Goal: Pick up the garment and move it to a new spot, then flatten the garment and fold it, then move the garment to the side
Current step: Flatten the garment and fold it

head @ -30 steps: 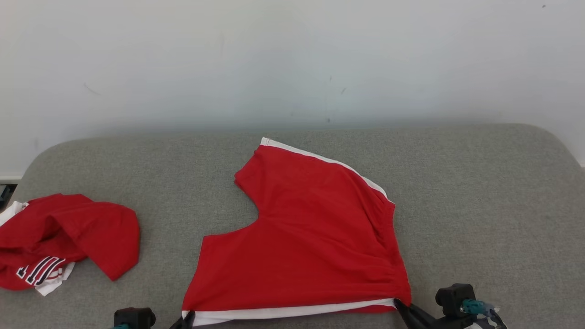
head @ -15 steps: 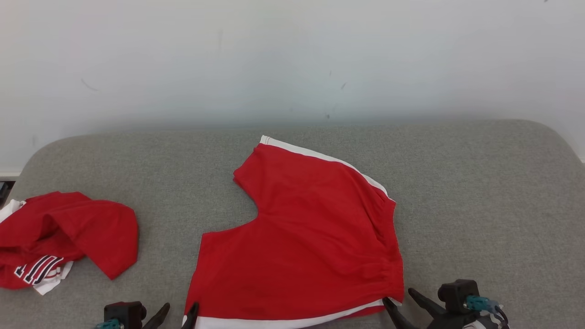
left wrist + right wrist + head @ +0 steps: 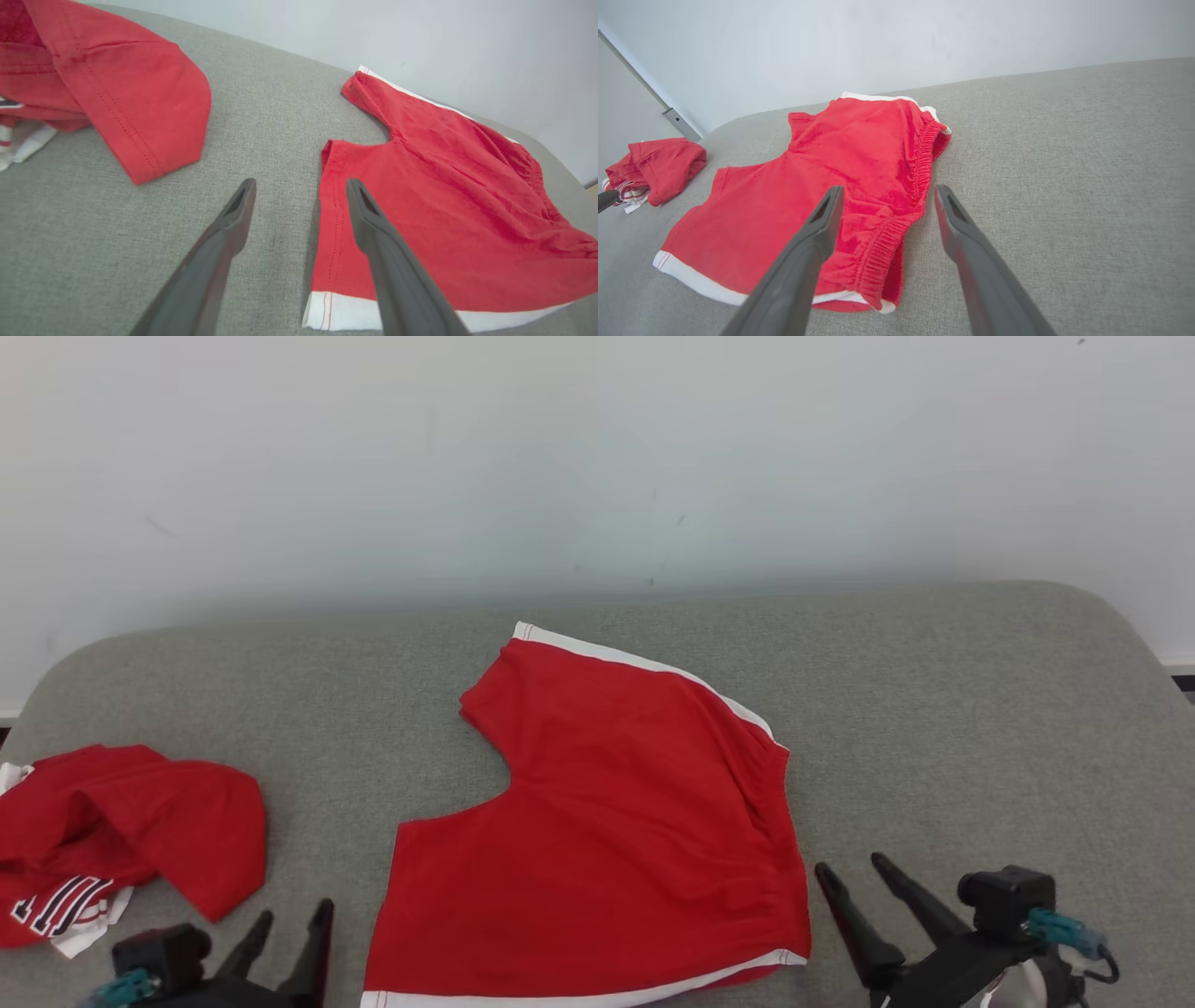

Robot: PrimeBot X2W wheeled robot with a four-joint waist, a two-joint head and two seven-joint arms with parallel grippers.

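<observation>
The garment [image 3: 607, 821], red shorts with white trim, lies spread flat in the middle of the grey padded surface [image 3: 980, 728]. My left gripper [image 3: 295, 910] stands open just left of its near left corner, with nothing between the fingers. In the left wrist view the left gripper [image 3: 301, 182] straddles the garment's [image 3: 444, 210] left hem edge from above. My right gripper [image 3: 850, 862] is open beside the elastic waistband at the near right corner. In the right wrist view the right gripper [image 3: 888, 188] hovers over the waistband of the garment [image 3: 822, 186].
A second red garment [image 3: 131, 831] with white and dark lettering lies crumpled at the left edge of the surface, also seen as a bunched cloth [image 3: 117, 84] and a small heap [image 3: 658, 168]. A pale wall [image 3: 597, 457] rises behind. Bare grey padding extends right of the shorts.
Both grippers have opened and let go of the garment's near corners, then drawn back a little. The garment now rests flat. The head view has shifted slightly.
</observation>
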